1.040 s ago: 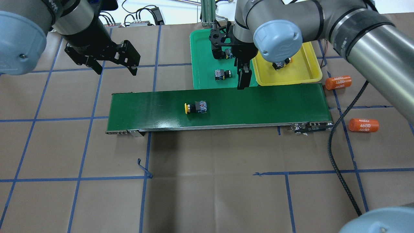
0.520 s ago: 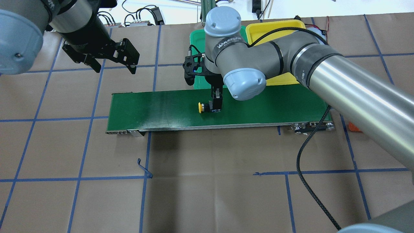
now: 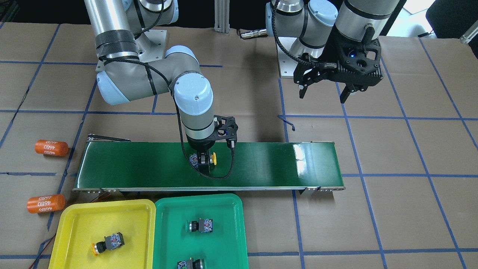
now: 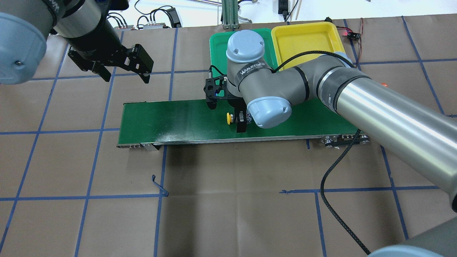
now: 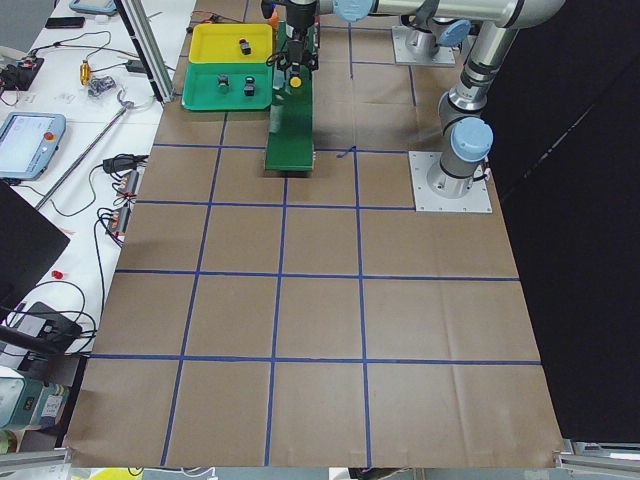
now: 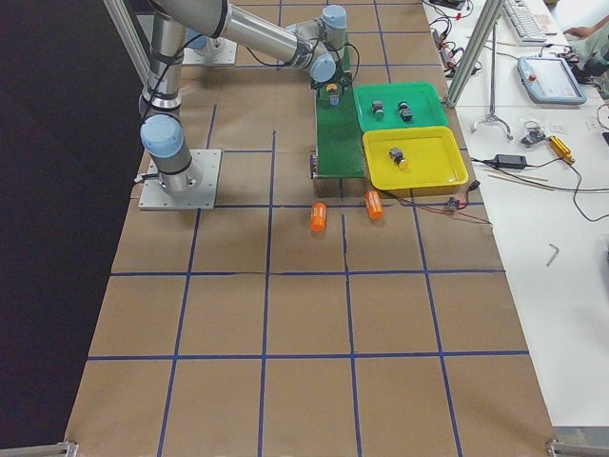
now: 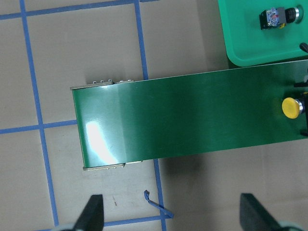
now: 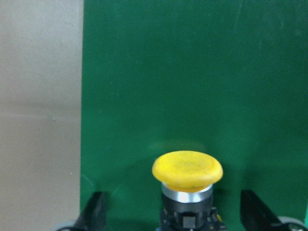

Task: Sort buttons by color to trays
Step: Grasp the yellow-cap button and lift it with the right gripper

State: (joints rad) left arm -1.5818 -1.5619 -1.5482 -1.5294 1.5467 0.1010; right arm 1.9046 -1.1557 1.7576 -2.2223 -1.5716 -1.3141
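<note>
A yellow-capped button (image 4: 230,118) lies on its side on the dark green belt. My right gripper (image 4: 242,123) is down around it and open. In the right wrist view the yellow-capped button (image 8: 187,173) sits between the fingers (image 8: 96,214) with gaps on both sides. The yellow tray (image 3: 74,216) holds one yellow button (image 3: 106,242). The green tray (image 3: 227,239) holds two green buttons (image 3: 199,225) (image 3: 192,264). My left gripper (image 3: 323,93) hangs open above the bare table, well away from the belt's far end.
The conveyor belt (image 3: 280,164) runs across the table in front of both trays. Two orange cylinders (image 3: 51,147) (image 3: 45,203) lie past the belt end near the yellow tray. A black cable (image 4: 339,167) trails from my right arm across the table.
My right arm swung from above the trays down onto the belt and now straddles the yellow button. The button has travelled along the belt toward the trays' side. The left arm stayed put.
</note>
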